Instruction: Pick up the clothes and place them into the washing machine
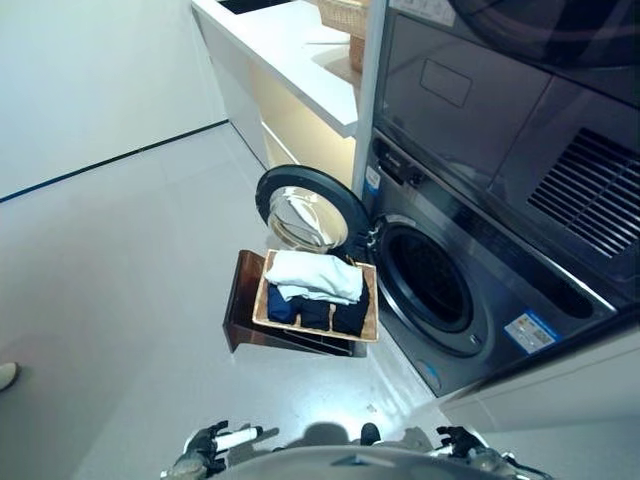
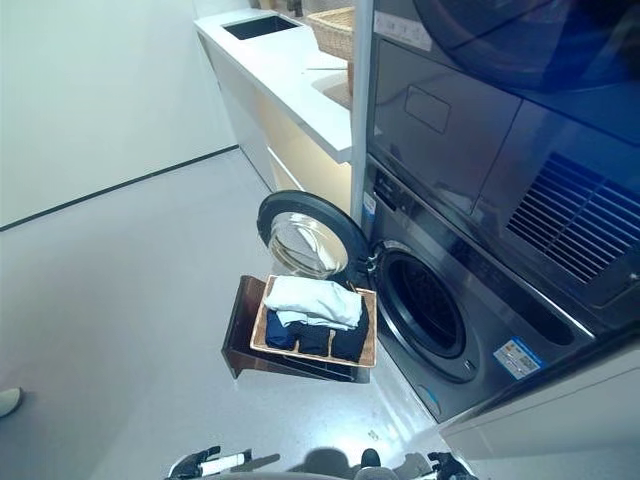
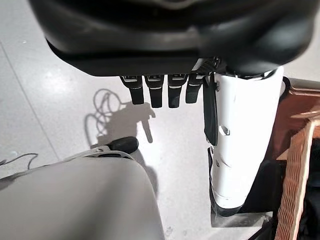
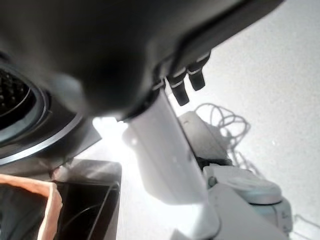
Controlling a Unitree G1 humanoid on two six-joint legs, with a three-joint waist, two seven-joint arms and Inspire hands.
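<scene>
A wicker basket (image 1: 368, 330) rests on a dark wooden stool (image 1: 247, 295) in front of the washing machine (image 1: 470, 300). It holds a folded white cloth (image 1: 315, 274) above dark blue clothes (image 1: 320, 313). The machine's round door (image 1: 300, 212) is swung open to the left and the drum opening (image 1: 428, 277) is dark. My left hand (image 1: 205, 446) and right hand (image 1: 458, 438) hang low at the near edge, well short of the basket. In the left wrist view the fingers (image 3: 155, 92) are straight and empty, with the basket's rim (image 3: 297, 175) beside them. The right hand's fingers (image 4: 186, 81) are likewise relaxed.
A second appliance (image 1: 500, 110) is stacked on the washer. A white counter (image 2: 290, 65) with a sink (image 2: 258, 27) and another wicker basket (image 2: 335, 30) runs along the back. Someone's shoe (image 1: 5, 375) shows at the left edge. Pale floor (image 1: 120, 260) spreads to the left.
</scene>
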